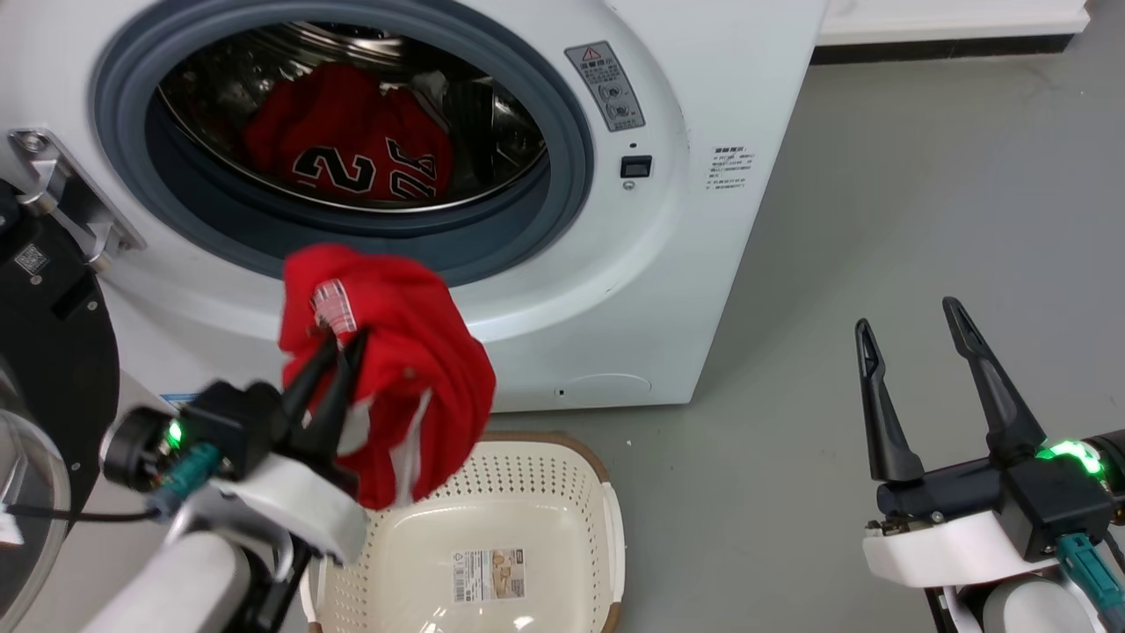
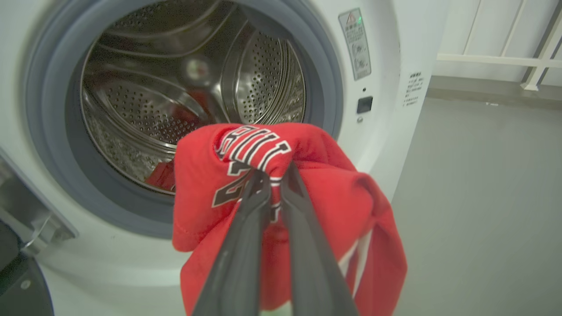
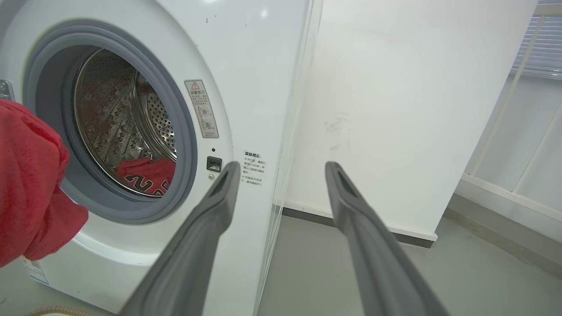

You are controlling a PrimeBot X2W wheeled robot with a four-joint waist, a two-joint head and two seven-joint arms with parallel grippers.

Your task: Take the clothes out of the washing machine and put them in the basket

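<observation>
Bright, even light falls from overhead, and the grey floor (image 1: 923,220) shows hardly any shadow. The white front of the washing machine (image 1: 721,105) is nearly washed out. Its steel drum (image 2: 175,87) is dimmer inside, with hard sparkles on the ribs. Close to the left wrist camera, the fingers (image 2: 237,263) of the left tool (image 2: 273,172) are smeared out of focus. The right wrist view bows straight lines near its borders, and the fingers (image 3: 373,254) of the right tool (image 3: 282,169) look soft. A green lamp (image 1: 1072,455) glares, blown out.
</observation>
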